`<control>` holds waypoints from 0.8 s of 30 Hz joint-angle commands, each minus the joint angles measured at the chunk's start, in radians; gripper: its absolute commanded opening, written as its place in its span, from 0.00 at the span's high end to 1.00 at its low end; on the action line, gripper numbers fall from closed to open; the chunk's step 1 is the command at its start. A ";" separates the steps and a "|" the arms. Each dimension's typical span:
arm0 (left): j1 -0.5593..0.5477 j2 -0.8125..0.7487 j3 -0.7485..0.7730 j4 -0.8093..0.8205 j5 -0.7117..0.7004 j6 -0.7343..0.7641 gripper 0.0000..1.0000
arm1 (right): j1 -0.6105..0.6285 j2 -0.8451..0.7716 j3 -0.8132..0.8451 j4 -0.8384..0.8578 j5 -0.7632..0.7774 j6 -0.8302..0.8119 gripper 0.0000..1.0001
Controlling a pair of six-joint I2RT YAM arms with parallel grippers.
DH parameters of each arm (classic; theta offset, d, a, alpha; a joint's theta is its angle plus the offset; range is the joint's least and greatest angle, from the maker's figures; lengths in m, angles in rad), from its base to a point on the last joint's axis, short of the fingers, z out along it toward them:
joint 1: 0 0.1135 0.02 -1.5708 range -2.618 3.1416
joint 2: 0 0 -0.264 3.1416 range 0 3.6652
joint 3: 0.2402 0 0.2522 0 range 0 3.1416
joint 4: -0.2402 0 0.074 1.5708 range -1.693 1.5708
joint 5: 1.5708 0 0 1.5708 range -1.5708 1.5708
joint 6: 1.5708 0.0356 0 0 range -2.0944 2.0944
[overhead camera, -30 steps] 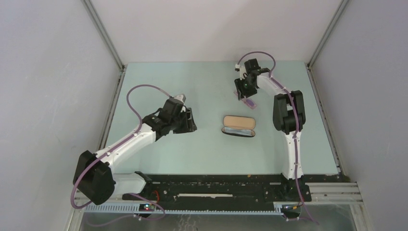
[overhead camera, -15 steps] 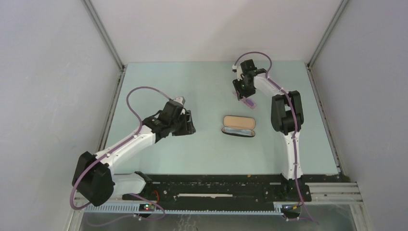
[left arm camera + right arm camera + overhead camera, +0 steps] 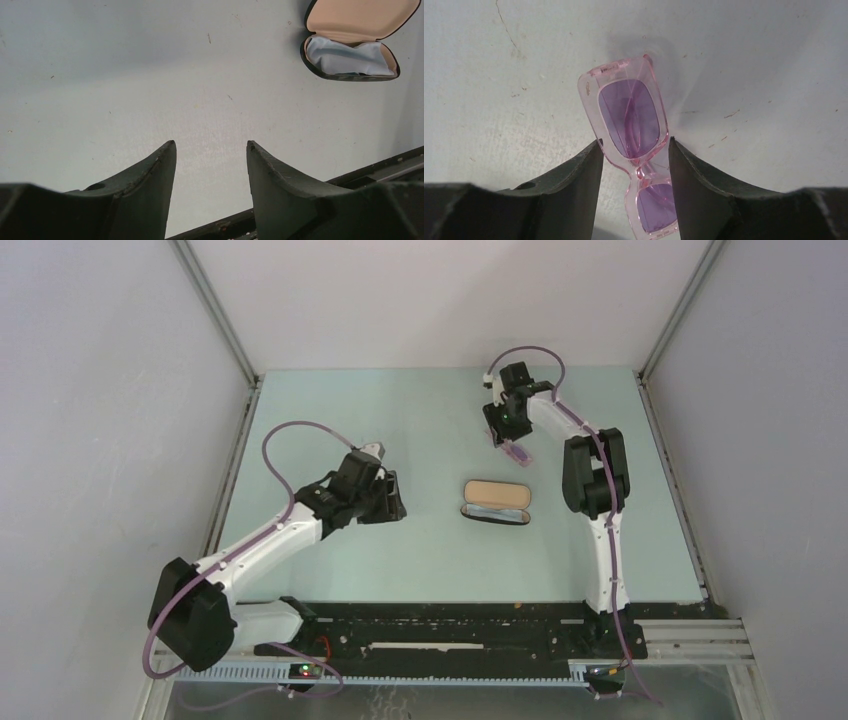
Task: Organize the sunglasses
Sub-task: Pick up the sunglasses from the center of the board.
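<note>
Between right gripper's open fingers: sunglasses (image 3: pixel 629 117)

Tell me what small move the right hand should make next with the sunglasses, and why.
Probably close the right hand gently on the sunglasses. It straddles the pink frame near the bridge, about touching on both sides, but a firm clamp isn't evident. The case lies open nearby, so a secure hold should come before any carry toward it.
</note>
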 commanded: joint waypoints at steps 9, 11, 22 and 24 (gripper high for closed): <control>-0.011 -0.035 -0.019 0.000 -0.017 -0.010 0.41 | 0.004 0.037 0.063 -0.029 -0.022 0.000 0.38; -0.012 -0.035 -0.018 0.000 -0.017 -0.011 0.41 | 0.008 0.041 0.064 -0.036 -0.019 0.000 0.37; -0.012 -0.038 -0.020 -0.002 -0.020 -0.009 0.41 | 0.004 0.049 0.060 -0.058 -0.005 0.013 0.44; -0.013 -0.037 -0.022 -0.002 -0.020 -0.008 0.41 | 0.004 0.039 0.050 -0.053 -0.007 0.019 0.46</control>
